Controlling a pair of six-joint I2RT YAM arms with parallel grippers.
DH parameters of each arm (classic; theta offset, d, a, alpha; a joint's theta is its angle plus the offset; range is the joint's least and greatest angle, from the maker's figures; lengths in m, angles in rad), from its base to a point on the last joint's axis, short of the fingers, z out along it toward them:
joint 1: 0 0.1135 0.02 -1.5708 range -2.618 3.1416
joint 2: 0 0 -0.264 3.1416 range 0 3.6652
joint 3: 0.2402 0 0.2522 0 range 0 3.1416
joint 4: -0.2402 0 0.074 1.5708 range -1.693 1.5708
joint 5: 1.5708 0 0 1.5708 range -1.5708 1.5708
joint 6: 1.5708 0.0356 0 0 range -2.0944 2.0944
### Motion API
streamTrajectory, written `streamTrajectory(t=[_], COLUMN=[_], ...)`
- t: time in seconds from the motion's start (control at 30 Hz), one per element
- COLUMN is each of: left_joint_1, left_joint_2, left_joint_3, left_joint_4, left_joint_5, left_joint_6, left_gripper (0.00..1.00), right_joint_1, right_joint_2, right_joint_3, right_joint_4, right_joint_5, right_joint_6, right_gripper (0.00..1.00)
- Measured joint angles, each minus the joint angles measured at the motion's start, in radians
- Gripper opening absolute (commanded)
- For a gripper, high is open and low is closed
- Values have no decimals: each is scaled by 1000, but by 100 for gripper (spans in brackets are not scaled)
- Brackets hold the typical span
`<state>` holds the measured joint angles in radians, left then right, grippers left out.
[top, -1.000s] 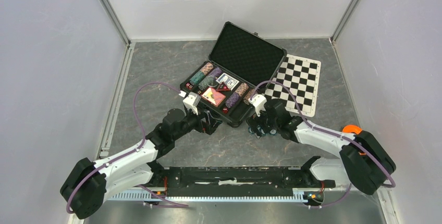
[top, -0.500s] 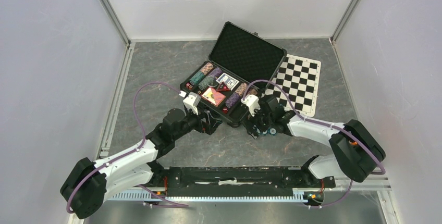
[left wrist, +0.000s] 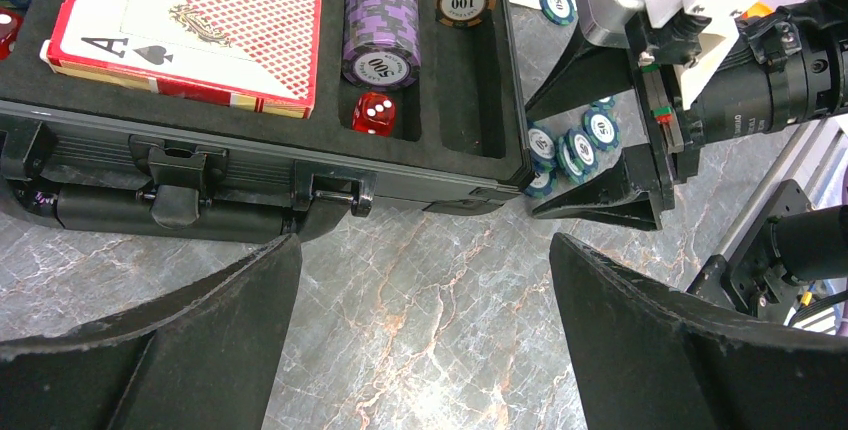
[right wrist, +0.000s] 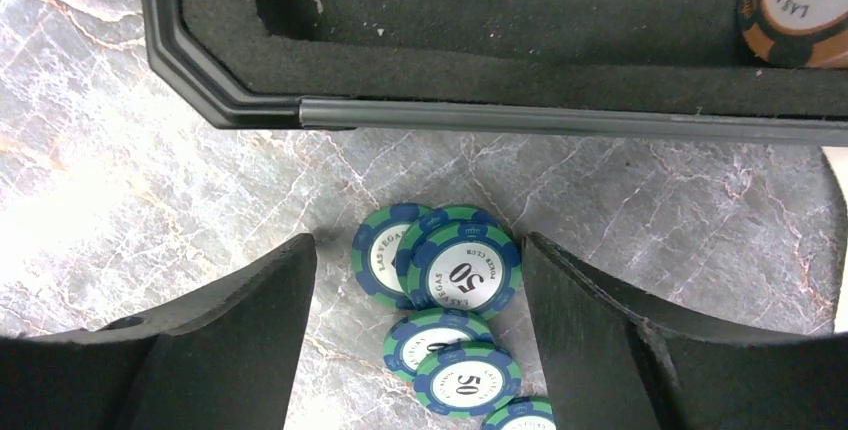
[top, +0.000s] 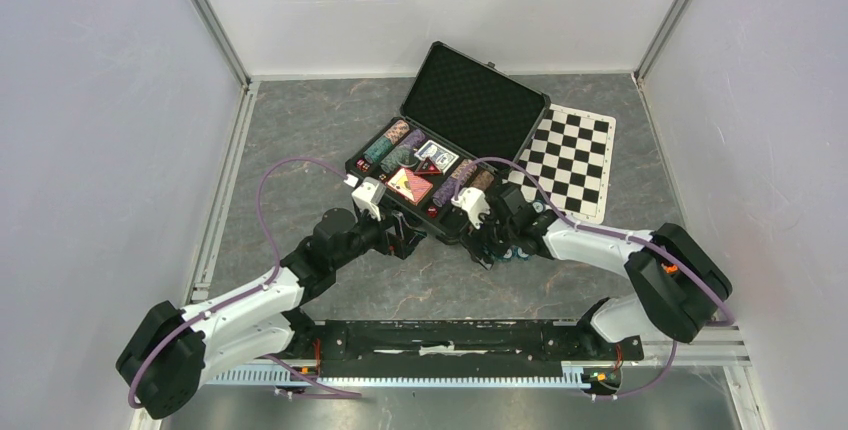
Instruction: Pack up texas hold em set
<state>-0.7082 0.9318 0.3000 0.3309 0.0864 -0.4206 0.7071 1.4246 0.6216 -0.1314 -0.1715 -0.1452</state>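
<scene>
Black foam-lined hinged case [top: 470, 102], lid open, red card deck [left wrist: 190, 30] inside, teal striped poker chips [right wrist: 455, 272] (overlapping) loose beside its corner

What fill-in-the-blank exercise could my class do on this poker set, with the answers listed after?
The loose teal chips between the fingers of the right tool are each marked ____. They lie on the table, ____ the black case. The small die beside the purple chip stack is coloured ____. The case's lid stands ____.
Missing words: 50; outside; red; open.
</scene>
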Motion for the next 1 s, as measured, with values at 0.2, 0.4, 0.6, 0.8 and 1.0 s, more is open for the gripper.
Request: streamTrajectory(t=[0.2, 0.4, 0.6, 0.8, 1.0], left_joint_1=[0, 0, 0, 0, 0], left_joint_2=[0, 0, 0, 0, 0], left_joint_3=[0, 0, 0, 0, 0], left_joint_4=[0, 0, 0, -1, -2], left_joint_5=[0, 0, 0, 0, 0], left_joint_6=[0, 0, 0, 0, 0], left_gripper=[100, 100, 100, 100, 100], right_joint_1=[23, 35, 47, 57, 57], right_joint_2=[-3, -3, -4, -17, -55], right_joint_3=[13, 27, 29, 29, 29], right_joint_4=[-47, -79, -82, -83, -80], right_joint_5=[34, 76, 120, 131, 135], right_joint_6=[2, 27, 62, 87, 108], right_gripper=[74, 65, 58, 58, 85])
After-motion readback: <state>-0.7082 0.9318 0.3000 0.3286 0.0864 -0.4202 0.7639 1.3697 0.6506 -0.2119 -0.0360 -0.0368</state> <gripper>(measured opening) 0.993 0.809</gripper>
